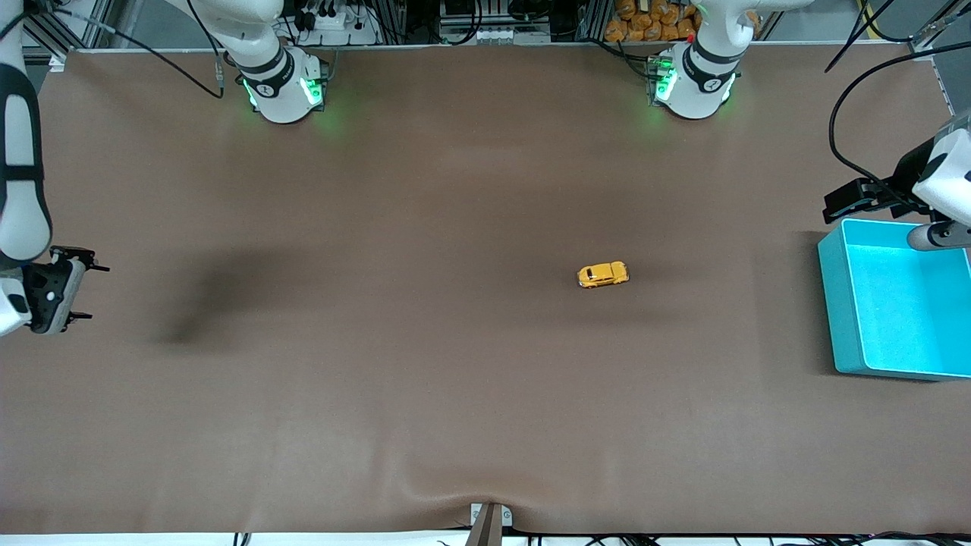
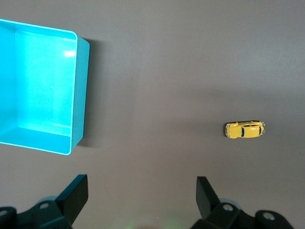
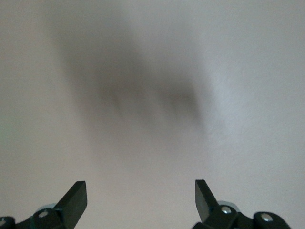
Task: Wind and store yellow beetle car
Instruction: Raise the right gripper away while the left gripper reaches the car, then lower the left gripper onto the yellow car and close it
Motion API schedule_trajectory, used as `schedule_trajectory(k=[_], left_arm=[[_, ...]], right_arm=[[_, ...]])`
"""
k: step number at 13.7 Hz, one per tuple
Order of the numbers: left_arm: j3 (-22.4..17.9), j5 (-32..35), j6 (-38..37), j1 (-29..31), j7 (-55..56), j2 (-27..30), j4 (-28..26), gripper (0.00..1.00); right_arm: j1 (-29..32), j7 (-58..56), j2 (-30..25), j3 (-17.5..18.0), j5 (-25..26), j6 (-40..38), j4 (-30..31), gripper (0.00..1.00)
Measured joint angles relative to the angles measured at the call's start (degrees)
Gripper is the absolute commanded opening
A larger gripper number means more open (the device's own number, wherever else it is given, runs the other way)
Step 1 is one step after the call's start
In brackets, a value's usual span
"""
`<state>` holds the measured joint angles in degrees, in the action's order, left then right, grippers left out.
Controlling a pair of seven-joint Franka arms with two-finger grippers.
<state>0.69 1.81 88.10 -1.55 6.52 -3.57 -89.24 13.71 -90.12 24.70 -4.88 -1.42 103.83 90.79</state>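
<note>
we find nothing begun: the tiny glossy yellow beetle car [image 1: 603, 274] sits untouched on the brown bench [image 1: 425, 364], well apart from the turquoise plastic bin [image 1: 834, 318]. the left gripper [image 2: 142, 193] hangs over the bin's edge, the right gripper [image 3: 141, 195] waits over its own end of the bench; both have fingers spread and empty. next, we judge, the left gripper must descend squarely over the small car.

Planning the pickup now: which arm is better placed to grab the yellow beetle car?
Probably the left. The left gripper hangs open by the turquoise bin, with the yellow beetle car in its wrist view. The right gripper, also open, waits at the table's other end.

No text, label or number can be read anywhere; the arm bases' small marks seem illegible.
</note>
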Motion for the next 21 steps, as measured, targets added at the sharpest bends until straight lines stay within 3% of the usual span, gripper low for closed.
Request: schedule_trajectory(k=[3, 7, 14, 21], left_arm=[[0.45, 0.00, 0.00, -0.49, 6.73, -0.21, -0.42, 1.00], [2.13, 0.00, 1.44, -2.68, 19.22, -1.24, -1.95, 1.00], [5.99, -0.17, 9.49, -4.73, 62.70, -6.08, -5.98, 1.00], [6.23, -5.15, 23.40, -8.17, 90.04, -8.05, -15.89, 1.00]], right_arm=[[-5.00, 10.24, -2.83, 0.17, -2.97, -7.94, -6.21, 1.00], [-10.32, 26.50, -4.77, 0.35, -3.18, -10.95, -12.31, 1.00], [-16.13, 60.59, -9.05, 0.36, -3.18, -11.44, -15.34, 1.00], [-18.43, 84.64, -15.09, 0.25, -1.53, -18.57, -15.90, 1.00]])
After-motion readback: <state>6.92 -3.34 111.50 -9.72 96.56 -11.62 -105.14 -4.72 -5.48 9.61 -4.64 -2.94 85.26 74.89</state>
